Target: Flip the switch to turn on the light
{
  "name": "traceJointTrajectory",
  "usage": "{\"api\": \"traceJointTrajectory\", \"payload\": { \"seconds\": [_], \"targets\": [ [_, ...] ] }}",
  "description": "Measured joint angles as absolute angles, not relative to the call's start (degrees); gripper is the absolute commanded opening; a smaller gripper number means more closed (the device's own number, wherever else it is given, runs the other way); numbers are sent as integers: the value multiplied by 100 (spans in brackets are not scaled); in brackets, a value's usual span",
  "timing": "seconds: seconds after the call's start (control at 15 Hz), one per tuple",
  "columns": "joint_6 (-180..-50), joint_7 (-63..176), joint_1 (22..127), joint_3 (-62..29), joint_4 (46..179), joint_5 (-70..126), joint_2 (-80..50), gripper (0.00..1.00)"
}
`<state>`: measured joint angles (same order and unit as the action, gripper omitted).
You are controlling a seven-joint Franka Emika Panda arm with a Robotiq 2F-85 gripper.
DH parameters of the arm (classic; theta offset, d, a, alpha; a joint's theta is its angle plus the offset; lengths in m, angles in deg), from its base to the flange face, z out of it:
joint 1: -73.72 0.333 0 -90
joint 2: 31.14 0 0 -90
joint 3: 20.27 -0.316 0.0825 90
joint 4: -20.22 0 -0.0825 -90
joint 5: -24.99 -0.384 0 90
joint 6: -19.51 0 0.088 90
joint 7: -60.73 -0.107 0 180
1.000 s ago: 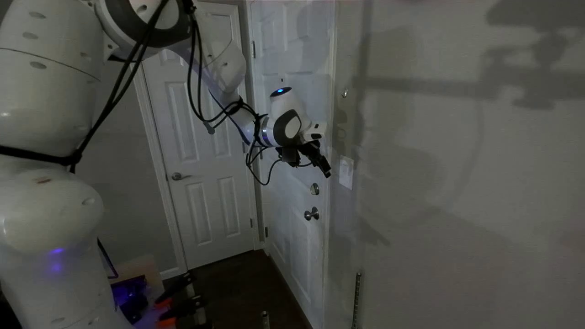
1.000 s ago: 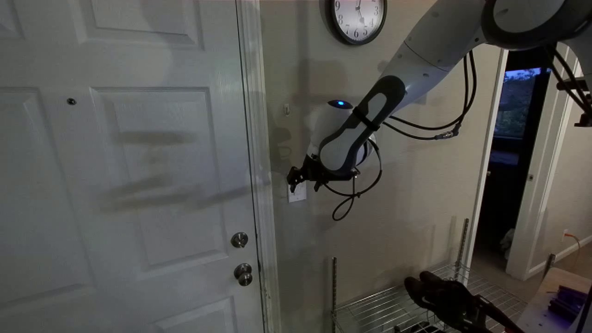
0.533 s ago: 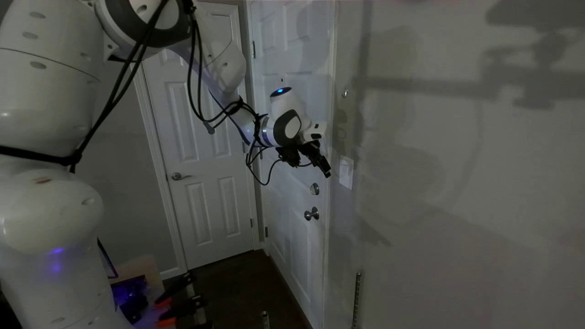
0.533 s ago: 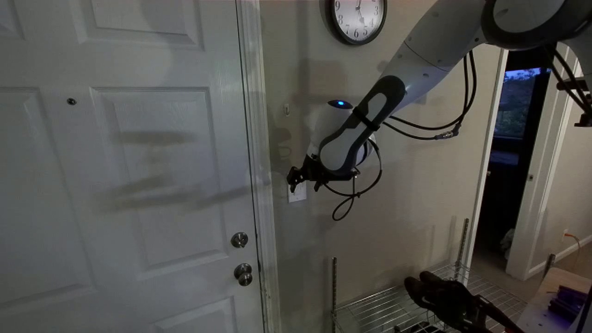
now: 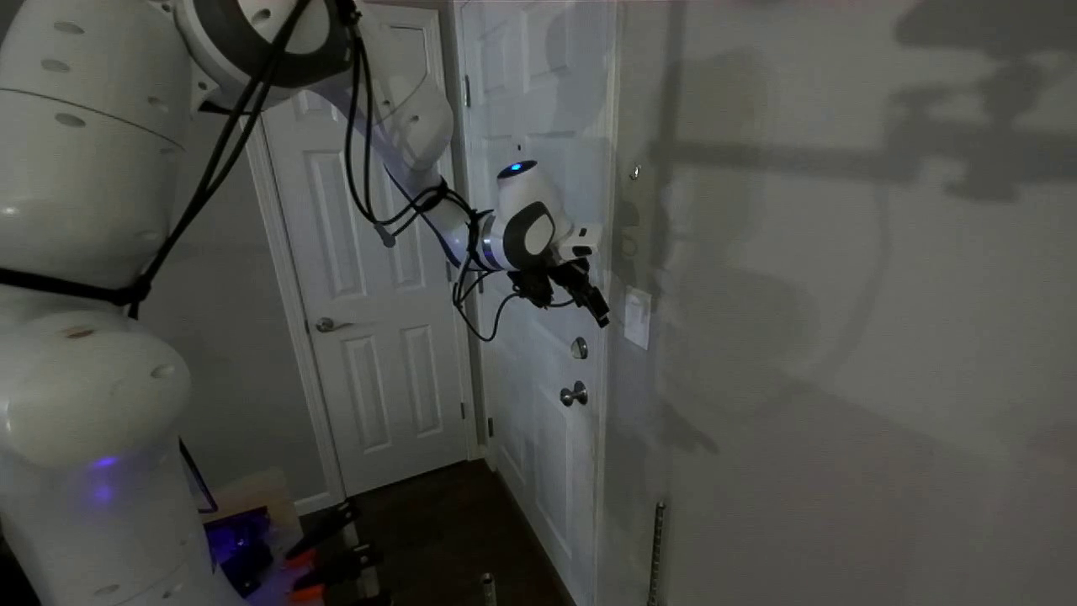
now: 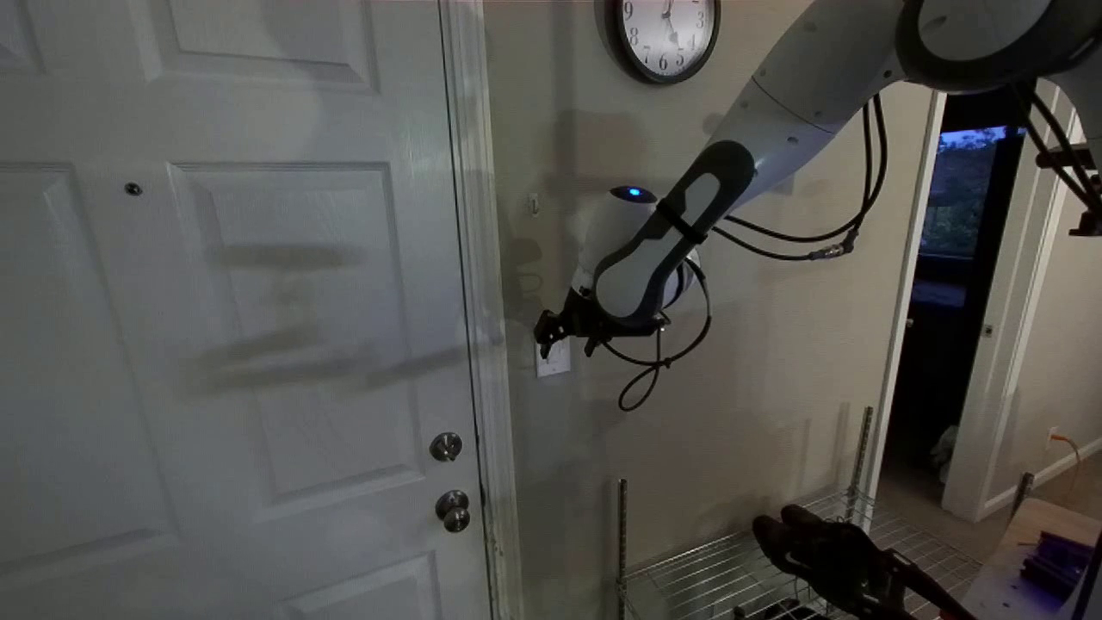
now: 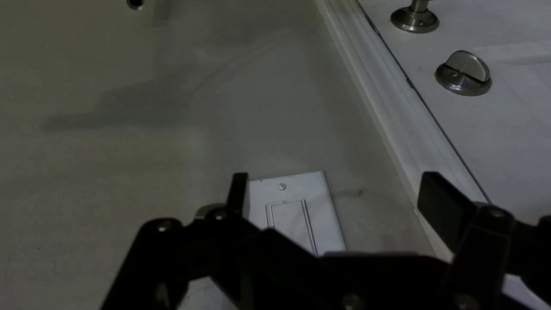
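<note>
The switch is a white upright wall plate beside the door frame, in both exterior views (image 5: 637, 318) (image 6: 554, 362). In the wrist view the switch (image 7: 297, 211) shows a flat rectangular rocker, a screw and a tiny green mark; its lower part is hidden behind the gripper. My gripper (image 7: 335, 183) is open and empty, its black fingers wide apart. The left finger overlaps the plate's left edge in the wrist view; the right finger is over the door frame. In an exterior view the gripper (image 5: 603, 318) is just left of the plate, apparently short of the wall. Contact is not visible.
A white door with a deadbolt (image 6: 445, 446) and a round knob (image 6: 452, 511) stands beside the plate. A small hook (image 5: 634, 172) is on the wall above. A wire shelf (image 6: 689, 560) holding a dark object (image 6: 826, 551) is below, and a wall clock (image 6: 667, 39) hangs above.
</note>
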<state>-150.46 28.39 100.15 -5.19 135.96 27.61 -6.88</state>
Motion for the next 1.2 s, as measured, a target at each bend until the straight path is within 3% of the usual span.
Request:
{"api": "traceJointTrajectory", "payload": {
  "seconds": [0.6,1.0,1.2],
  "targets": [
    [-15046,2843,10002,-589,13596,2761,-688,100],
    [-15040,3142,9556,-1361,13594,2743,-686,100],
    [-14689,3082,9619,-1272,13564,2777,-686,100]
  ]
}}
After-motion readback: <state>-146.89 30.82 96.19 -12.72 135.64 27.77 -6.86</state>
